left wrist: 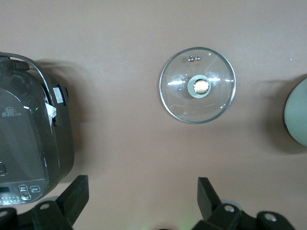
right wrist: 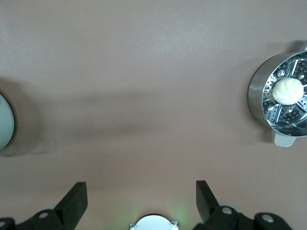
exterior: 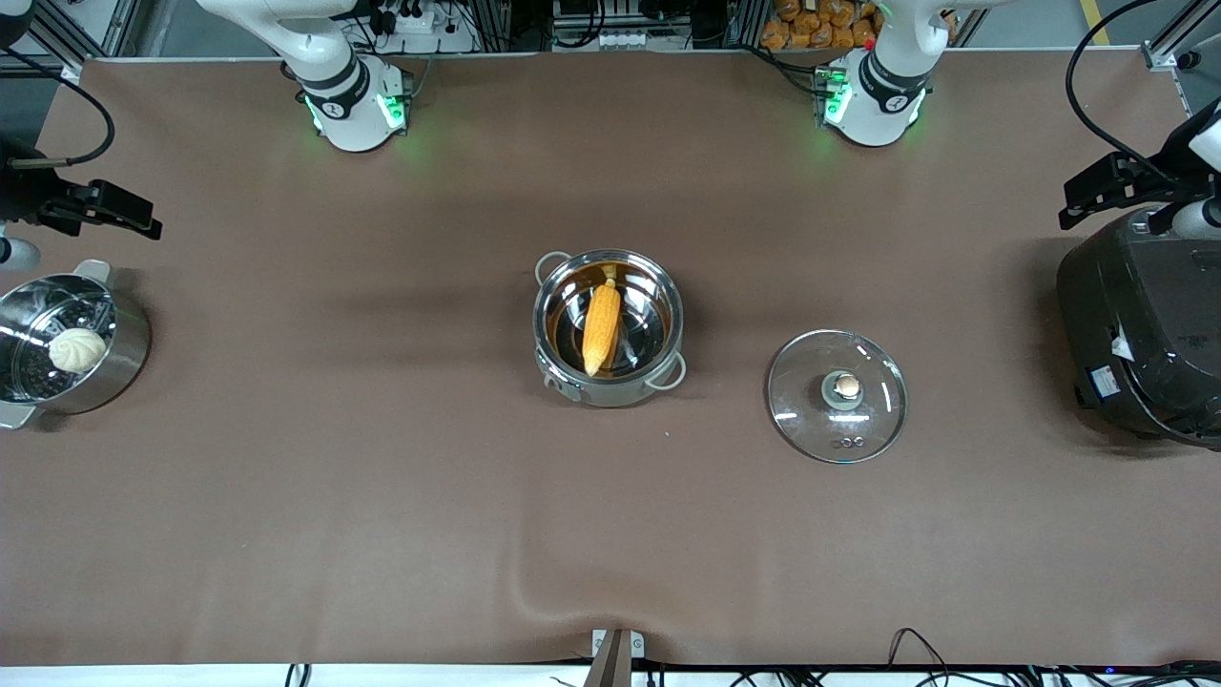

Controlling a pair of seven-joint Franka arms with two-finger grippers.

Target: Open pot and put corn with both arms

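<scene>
Brown cloth (exterior: 382, 477), steel pot (exterior: 563, 377), tapered corn (exterior: 601, 327)

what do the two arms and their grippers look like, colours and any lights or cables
Both arms are glossy white with black joint bands. The right arm's base and the left arm's base each glow green and carry a small dark round mark. The left gripper and right gripper are matte black with blocky, wedge-shaped fingers and silver screws. Black cables loop near both table ends.

Corn (exterior: 601, 327) lies in open pot (exterior: 608, 327) mid-table; glass lid (exterior: 837, 396) flat on table beside it, toward left arm's end. Both arms wait at table ends.
</scene>
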